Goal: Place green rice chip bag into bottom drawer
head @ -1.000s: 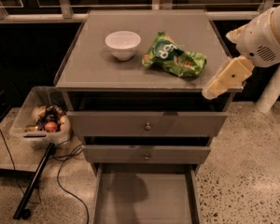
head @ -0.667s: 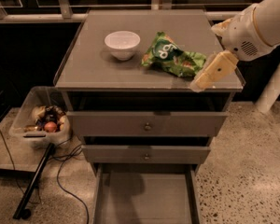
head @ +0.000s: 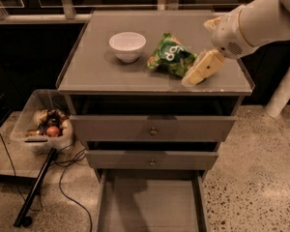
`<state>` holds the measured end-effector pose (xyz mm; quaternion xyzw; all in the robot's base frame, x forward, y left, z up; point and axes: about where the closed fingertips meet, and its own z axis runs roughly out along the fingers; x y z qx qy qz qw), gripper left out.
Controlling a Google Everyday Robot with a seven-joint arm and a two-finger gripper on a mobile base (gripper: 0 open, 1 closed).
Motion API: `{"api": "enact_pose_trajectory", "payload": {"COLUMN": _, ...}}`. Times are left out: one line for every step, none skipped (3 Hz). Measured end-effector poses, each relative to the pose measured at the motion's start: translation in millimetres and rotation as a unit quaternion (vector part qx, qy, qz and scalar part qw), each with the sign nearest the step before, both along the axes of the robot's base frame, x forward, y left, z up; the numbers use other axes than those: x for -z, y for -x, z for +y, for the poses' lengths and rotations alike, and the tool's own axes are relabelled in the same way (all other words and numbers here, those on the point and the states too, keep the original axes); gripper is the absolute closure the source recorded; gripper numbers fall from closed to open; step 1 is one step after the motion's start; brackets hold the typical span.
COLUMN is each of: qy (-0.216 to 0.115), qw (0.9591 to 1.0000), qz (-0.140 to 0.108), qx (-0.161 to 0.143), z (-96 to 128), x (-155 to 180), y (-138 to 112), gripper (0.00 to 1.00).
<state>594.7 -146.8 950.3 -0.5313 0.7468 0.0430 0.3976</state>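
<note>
The green rice chip bag (head: 170,56) lies on the grey cabinet top (head: 92,66), right of centre. My gripper (head: 199,69) hangs just right of the bag, low over the top near its front right edge, its cream fingers pointing down-left toward the bag. The white arm reaches in from the upper right. The bottom drawer (head: 150,204) is pulled out at the foot of the cabinet, its flat floor bare.
A white bowl (head: 127,45) stands on the top left of the bag. Two knobbed drawer fronts (head: 153,128) sit above the open drawer. A clear bin of items (head: 43,124) and a black cable (head: 63,178) lie on the floor at left.
My arm and gripper have moved left and inward over the cabinet top, from beyond its right edge to beside the bag. The bag has not moved.
</note>
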Motion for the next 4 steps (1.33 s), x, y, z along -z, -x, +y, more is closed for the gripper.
{"api": "enact_pose_trajectory", "payload": {"qy": 0.001, "qw": 1.0, "qz": -0.008, "qx": 0.001, "z": 5, "x": 14, "y": -20, "gripper": 0.0}}
{"api": "enact_pose_trajectory", "payload": {"qy": 0.006, "qw": 0.9999, "qz": -0.009, "qx": -0.007, "z": 11, "x": 30, "y": -43, "gripper": 0.0}}
{"api": "enact_pose_trajectory", "payload": {"qy": 0.007, "qw": 0.9998, "qz": -0.009, "qx": -0.017, "z": 17, "x": 43, "y": -71, "gripper": 0.0}}
{"api": "enact_pose_trajectory", "payload": {"qy": 0.005, "qw": 0.9998, "qz": -0.01, "qx": -0.018, "z": 23, "x": 49, "y": -98, "gripper": 0.0}}
